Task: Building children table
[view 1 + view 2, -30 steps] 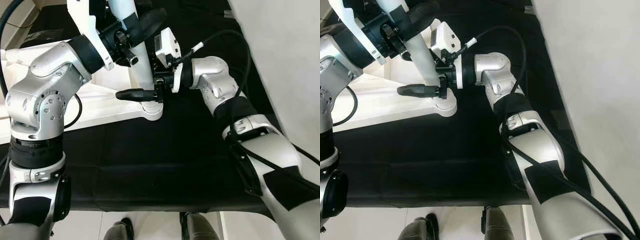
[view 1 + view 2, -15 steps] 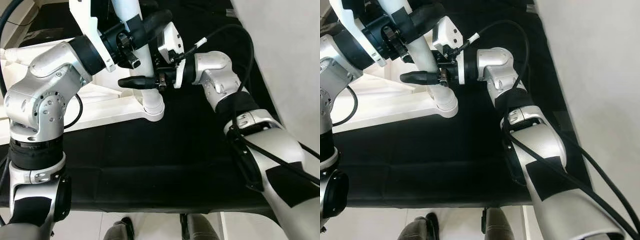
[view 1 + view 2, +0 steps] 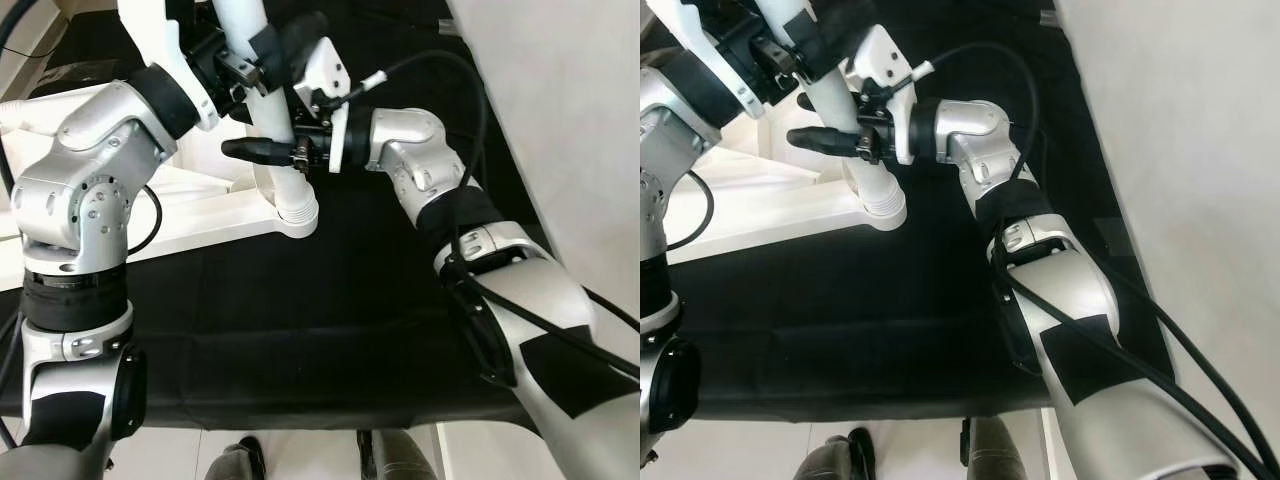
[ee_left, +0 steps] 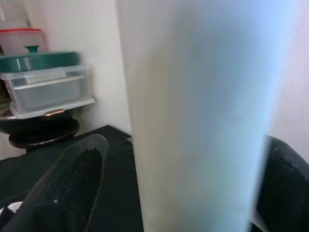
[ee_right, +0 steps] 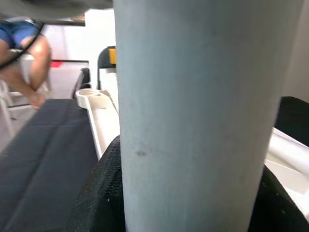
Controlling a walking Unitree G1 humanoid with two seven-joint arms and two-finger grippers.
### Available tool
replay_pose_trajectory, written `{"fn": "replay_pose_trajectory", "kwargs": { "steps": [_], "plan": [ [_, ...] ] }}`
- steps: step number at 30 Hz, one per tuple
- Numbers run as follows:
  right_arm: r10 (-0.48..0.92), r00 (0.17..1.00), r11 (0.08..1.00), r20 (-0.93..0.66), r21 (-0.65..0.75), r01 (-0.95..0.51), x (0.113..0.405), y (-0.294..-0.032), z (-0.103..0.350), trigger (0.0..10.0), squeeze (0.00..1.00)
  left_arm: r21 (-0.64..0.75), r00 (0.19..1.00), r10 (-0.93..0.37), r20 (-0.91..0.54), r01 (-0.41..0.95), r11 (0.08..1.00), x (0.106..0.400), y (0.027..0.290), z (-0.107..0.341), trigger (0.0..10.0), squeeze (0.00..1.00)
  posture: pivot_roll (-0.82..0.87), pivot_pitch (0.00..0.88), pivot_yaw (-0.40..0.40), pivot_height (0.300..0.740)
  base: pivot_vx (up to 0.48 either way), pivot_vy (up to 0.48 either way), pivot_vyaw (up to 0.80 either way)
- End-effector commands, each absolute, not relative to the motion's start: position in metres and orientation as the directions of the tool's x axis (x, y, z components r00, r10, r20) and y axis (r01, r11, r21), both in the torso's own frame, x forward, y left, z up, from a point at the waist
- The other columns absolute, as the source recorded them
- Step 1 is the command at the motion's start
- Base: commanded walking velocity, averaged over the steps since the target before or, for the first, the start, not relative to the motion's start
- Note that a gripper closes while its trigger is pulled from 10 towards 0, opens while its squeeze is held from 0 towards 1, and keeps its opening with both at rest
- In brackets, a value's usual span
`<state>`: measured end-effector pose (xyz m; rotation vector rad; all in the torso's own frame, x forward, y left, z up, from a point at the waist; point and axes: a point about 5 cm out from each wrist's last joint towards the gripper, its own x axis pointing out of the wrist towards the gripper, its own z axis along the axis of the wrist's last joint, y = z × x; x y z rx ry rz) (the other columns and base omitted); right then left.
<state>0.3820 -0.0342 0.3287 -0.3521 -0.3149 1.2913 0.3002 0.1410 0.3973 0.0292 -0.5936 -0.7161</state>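
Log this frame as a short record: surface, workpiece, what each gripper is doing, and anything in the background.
surface: black cloth over the work area
workpiece: white tabletop lying flat, with a white table leg standing in its corner socket
left gripper: open around the leg high up, a finger on either side
right gripper: fingers around the leg lower down, above the socket
background: clear storage boxes with a green lid in the left wrist view; a seated person's leg in the right wrist view

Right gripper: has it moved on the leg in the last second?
Yes. The right gripper has shifted a little sideways at the white leg, staying at about the same height.
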Motion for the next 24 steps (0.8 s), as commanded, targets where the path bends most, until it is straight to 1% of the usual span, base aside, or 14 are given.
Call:
{"fn": "replay_pose_trajectory", "kwargs": {
  "steps": [1, 2, 3, 5, 7, 9, 10, 12, 13, 15, 17, 20, 24],
  "plan": [
    [0.902, 0.422, 0.37, -0.097, -0.333, -0.867, 0.395, -0.054, 0.288, 0.0, 0.0, 0.236, 0.602, -0.615, 0.509, 0.589, 0.772, 0.293, 0.15, 0.397, 10.0, 0.0, 0.0, 0.312, 0.007, 0.74, 0.0, 0.0, 0.0],
    [0.902, 0.422, 0.37, -0.097, -0.333, -0.867, 0.395, -0.054, 0.288, 0.0, 0.0, 0.236, 0.602, -0.615, 0.509, 0.589, 0.772, 0.293, 0.15, 0.397, 10.0, 0.0, 0.0, 0.312, 0.007, 0.74, 0.0, 0.0, 0.0],
    [0.878, 0.464, 0.409, -0.116, -0.32, -0.854, 0.397, -0.059, 0.283, 0.0, 0.0, 0.234, 0.605, -0.614, 0.508, 0.589, 0.774, 0.292, 0.151, 0.395, 10.0, 0.0, 0.0, 0.312, 0.007, 0.74, 0.0, 0.0, 0.0],
    [0.812, 0.573, 0.53, -0.108, -0.273, -0.803, 0.4, -0.071, 0.274, 0.0, 0.0, 0.229, 0.615, -0.612, 0.498, 0.587, 0.776, 0.292, 0.151, 0.389, 10.0, 0.0, -0.01, 0.303, 0.011, 0.74, 0.0, 0.0, 0.0],
    [0.812, 0.573, 0.53, -0.108, -0.273, -0.803, 0.4, -0.071, 0.274, 0.0, 0.0, 0.229, 0.615, -0.612, 0.498, 0.587, 0.776, 0.292, 0.151, 0.389, 10.0, 0.0, -0.01, 0.303, 0.011, 0.74, 0.0, 0.0, 0.0],
    [0.758, 0.645, 0.61, -0.102, -0.239, -0.755, 0.398, -0.079, 0.266, 0.0, 0.0, 0.22, 0.621, -0.606, 0.498, 0.585, 0.781, 0.292, 0.15, 0.387, 10.0, 0.0, -0.01, 0.3, 0.012, 0.74, 0.0, 0.0, 0.0],
    [0.758, 0.645, 0.61, -0.102, -0.239, -0.755, 0.398, -0.079, 0.266, 0.0, 0.0, 0.22, 0.621, -0.606, 0.498, 0.585, 0.781, 0.292, 0.15, 0.387, 10.0, 0.0, -0.01, 0.3, 0.012, 0.74, 0.0, 0.0, 0.0],
    [0.682, 0.724, 0.703, -0.104, -0.179, -0.688, 0.394, -0.087, 0.255, 0.0, 0.0, 0.216, 0.622, -0.601, 0.502, 0.583, 0.783, 0.292, 0.149, 0.388, 10.0, 0.0, -0.01, 0.29, 0.02, 0.74, 0.0, 0.0, 0.0],
    [0.682, 0.724, 0.703, -0.104, -0.179, -0.688, 0.394, -0.087, 0.255, 0.0, 0.0, 0.216, 0.622, -0.601, 0.502, 0.583, 0.783, 0.292, 0.149, 0.388, 10.0, 0.0, -0.01, 0.29, 0.02, 0.74, 0.0, 0.0, 0.0],
    [0.62, 0.781, 0.773, -0.079, -0.108, -0.625, 0.39, -0.092, 0.248, 0.0, 0.0, 0.221, 0.621, -0.605, 0.499, 0.584, 0.781, 0.293, 0.146, 0.387, 10.0, 0.0, -0.01, 0.288, 0.026, 0.74, 0.0, 0.0, 0.0],
    [0.62, 0.781, 0.773, -0.079, -0.108, -0.625, 0.39, -0.092, 0.248, 0.0, 0.0, 0.221, 0.621, -0.605, 0.499, 0.584, 0.781, 0.293, 0.146, 0.387, 10.0, 0.0, -0.01, 0.288, 0.026, 0.74, 0.0, 0.0, 0.0],
    [0.579, 0.815, 0.815, -0.02, -0.023, -0.579, 0.382, -0.093, 0.248, 0.0, 0.0, 0.227, 0.622, -0.609, 0.493, 0.584, 0.78, 0.293, 0.144, 0.385, 10.0, 0.0, -0.01, 0.284, 0.031, 0.74, 0.0, 0.0, 0.0],
    [0.571, 0.82, 0.821, -0.019, 0.008, -0.571, 0.372, -0.093, 0.243, 0.0, 0.0, 0.228, 0.627, -0.606, 0.49, 0.578, 0.783, 0.293, 0.144, 0.384, 10.0, 0.0, 0.0, 0.284, 0.031, 0.74, 0.0, 0.0, 0.0]
  ]
}}
